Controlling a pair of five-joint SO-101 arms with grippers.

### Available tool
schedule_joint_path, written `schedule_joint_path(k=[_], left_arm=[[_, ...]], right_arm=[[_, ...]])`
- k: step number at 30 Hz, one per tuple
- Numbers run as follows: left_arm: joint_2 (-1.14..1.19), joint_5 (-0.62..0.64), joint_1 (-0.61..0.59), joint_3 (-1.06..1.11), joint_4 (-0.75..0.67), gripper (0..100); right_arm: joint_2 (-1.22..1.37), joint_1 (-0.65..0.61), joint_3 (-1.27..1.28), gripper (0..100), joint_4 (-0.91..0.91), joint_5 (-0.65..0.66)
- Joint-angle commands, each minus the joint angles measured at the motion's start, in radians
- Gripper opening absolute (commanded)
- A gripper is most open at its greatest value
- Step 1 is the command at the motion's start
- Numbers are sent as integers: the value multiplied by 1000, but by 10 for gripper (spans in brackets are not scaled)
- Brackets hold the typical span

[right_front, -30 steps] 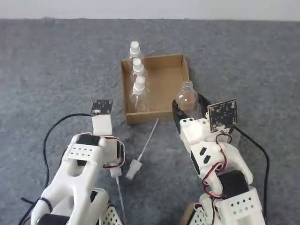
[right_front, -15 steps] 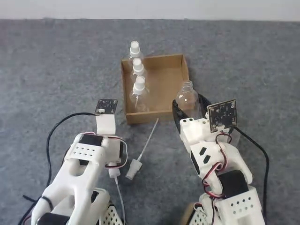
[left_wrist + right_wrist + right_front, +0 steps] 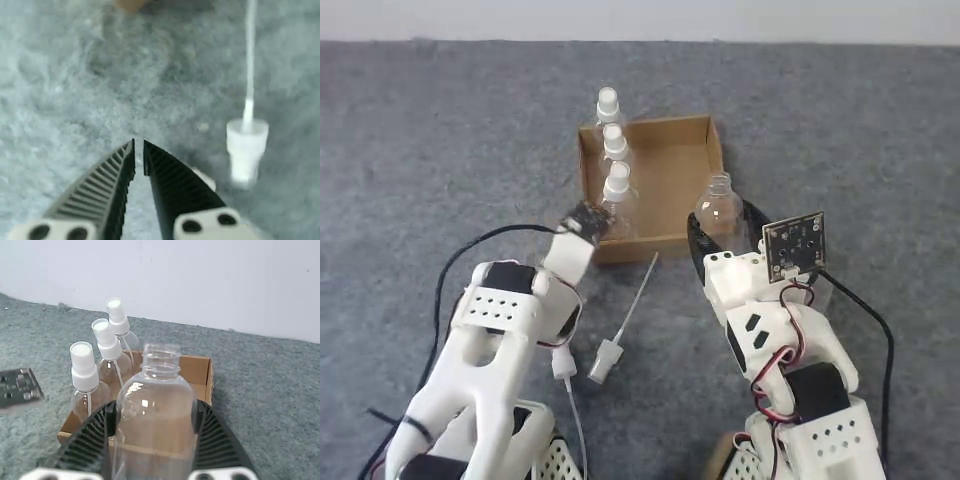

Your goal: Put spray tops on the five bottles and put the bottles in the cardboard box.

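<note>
My right gripper (image 3: 154, 422) clasps the belly of a clear, round-shouldered plastic bottle (image 3: 160, 385), which stands upright with its bare threaded neck pointing up; just beyond it sits the open brown cardboard box (image 3: 700, 125), with three capped clear bottles (image 3: 617, 190) in a row. My left gripper (image 3: 138, 146) is pitched down over the fuzzy grey carpet (image 3: 440, 150), its ribbed jaws all but closed on nothing; the white plastic spray top (image 3: 246, 150) lies flat just beside it, thin dip tube pointing toward the box.

Four bottles (image 3: 719, 205), perhaps two loose spray tops (image 3: 607, 357), one box (image 3: 675, 185).
</note>
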Motion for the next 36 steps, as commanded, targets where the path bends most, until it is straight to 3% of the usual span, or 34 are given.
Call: schedule_joint_path(k=[1, 5, 14, 25, 36], left_arm=[[-35, -161, 3, -59, 91, 84], [-37, -239, 3, -58, 153, 160], [-37, -502, 2, -50, 227, 163], [-37, -537, 0, 113, 6, 163], [-37, -535, -176, -22, -60, 163]], right_arm=[[-25, 10, -14, 20, -33, -2], [-28, 13, -14, 20, -33, -2], [-27, 13, -14, 20, -33, -2], [-25, 13, -14, 20, -33, -2], [-25, 13, -14, 20, -33, -2]])
